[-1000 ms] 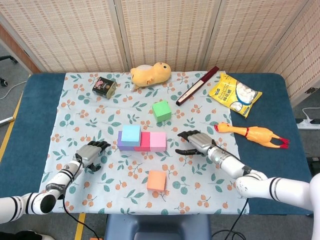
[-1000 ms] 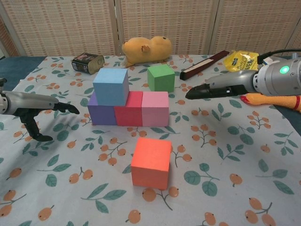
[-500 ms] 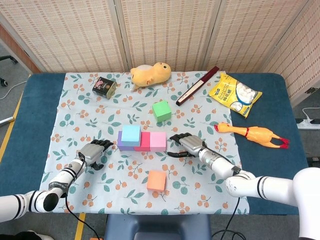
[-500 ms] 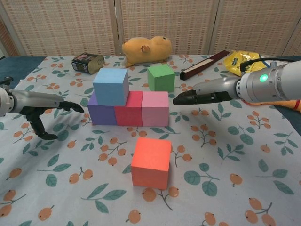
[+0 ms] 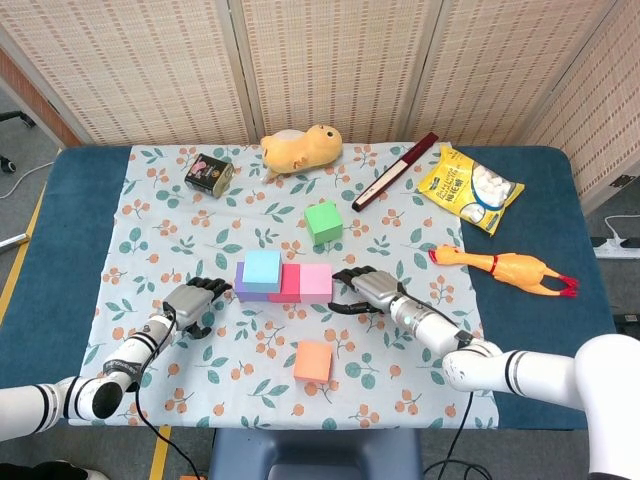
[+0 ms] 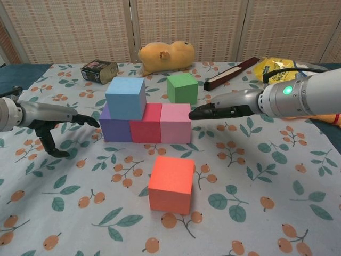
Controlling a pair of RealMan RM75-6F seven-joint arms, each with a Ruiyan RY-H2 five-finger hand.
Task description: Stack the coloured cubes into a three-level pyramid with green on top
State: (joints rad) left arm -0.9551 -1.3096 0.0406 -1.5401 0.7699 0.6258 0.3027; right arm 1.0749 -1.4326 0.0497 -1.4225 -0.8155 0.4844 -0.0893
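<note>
A row of purple point(image 6: 113, 129), red point(image 6: 147, 123) and pink point(image 6: 176, 123) cubes sits mid-cloth, with a light blue cube point(image 6: 126, 98) stacked on its left end. The green cube point(image 5: 323, 222) stands behind the row. The orange cube point(image 6: 171, 184) lies alone in front. My right hand point(image 5: 367, 289) is open, its fingertips point(image 6: 195, 113) close to the pink cube's right side. My left hand point(image 5: 193, 300) is open just left of the purple cube point(image 5: 243, 290), fingers spread and holding nothing.
At the back lie a dark tin point(image 5: 208, 172), a yellow plush toy point(image 5: 301, 148), a dark red stick point(image 5: 394, 170) and a yellow snack bag point(image 5: 470, 188). A rubber chicken point(image 5: 505, 267) lies at the right on the blue table point(image 5: 60, 250).
My right hand has slid left from beside the stack until its fingertips nearly reach the pink cube. My left hand has crept right toward the purple cube. The cubes have not moved.
</note>
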